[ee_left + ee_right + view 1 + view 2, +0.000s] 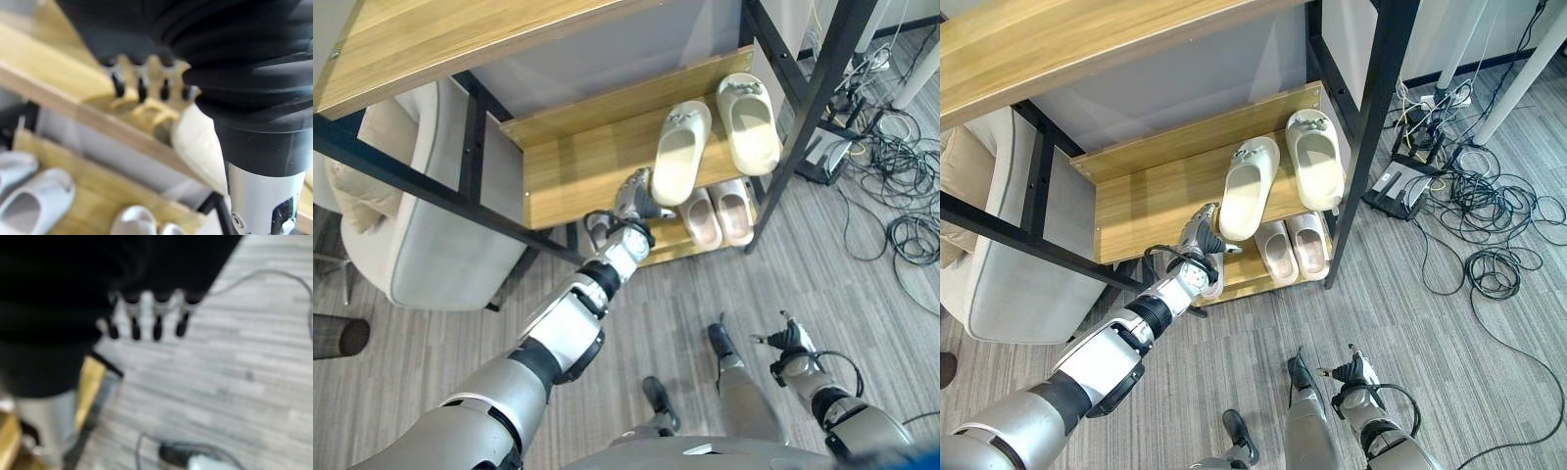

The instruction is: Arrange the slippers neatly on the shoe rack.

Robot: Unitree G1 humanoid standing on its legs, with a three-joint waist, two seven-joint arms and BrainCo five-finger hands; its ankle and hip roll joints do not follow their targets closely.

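Observation:
Two cream slippers lie on the middle shelf (pixel 573 162) of the shoe rack. The right one (pixel 749 121) lies straight, while the left one (pixel 681 152) is angled with its heel past the shelf's front edge. My left hand (pixel 634 201) is at that heel, fingers straight and open over the shelf; the slipper (pixel 198 142) shows beside the hand in the left wrist view. A pair of pink slippers (pixel 718 215) sits on the lower shelf, with another pale slipper (pixel 597 227) under my left wrist. My right hand (pixel 790 343) hangs open low above the floor.
A black upright post (pixel 813 108) bounds the rack's right side, and a wooden top shelf (pixel 460 39) overhangs it. A grey armchair (pixel 431 235) stands left of the rack. Cables (pixel 901 186) and a power strip (pixel 827 152) lie on the floor to the right.

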